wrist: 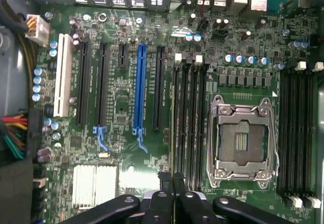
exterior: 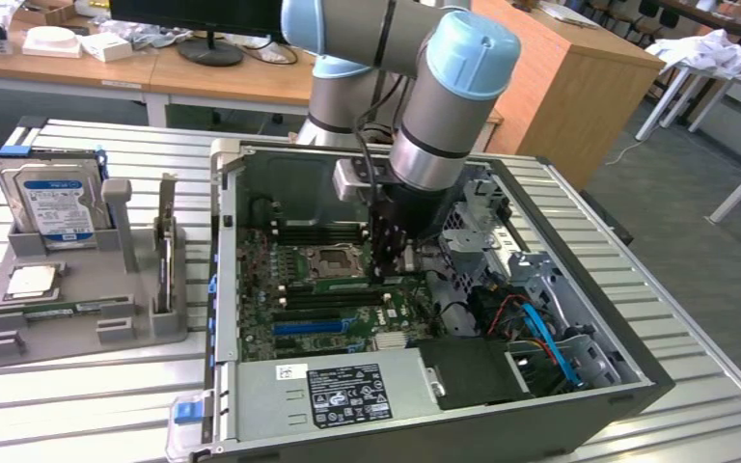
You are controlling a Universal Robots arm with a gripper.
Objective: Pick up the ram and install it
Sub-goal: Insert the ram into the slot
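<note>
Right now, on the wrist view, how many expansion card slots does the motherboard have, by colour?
White slot: 1
Blue slot: 1
Black slots: 4, one of them short
Total: 6

It was a robotics lab: an open computer case (exterior: 538, 417) on a slatted tabletop (exterior: 88, 405), a monitor (exterior: 190, 14) on desks (exterior: 88, 75) behind.

Arm (exterior: 454, 106) steeply downward, wrist vertical, claw (exterior: 392, 258) low, fingers (wrist: 164, 182) nearly together.
</note>
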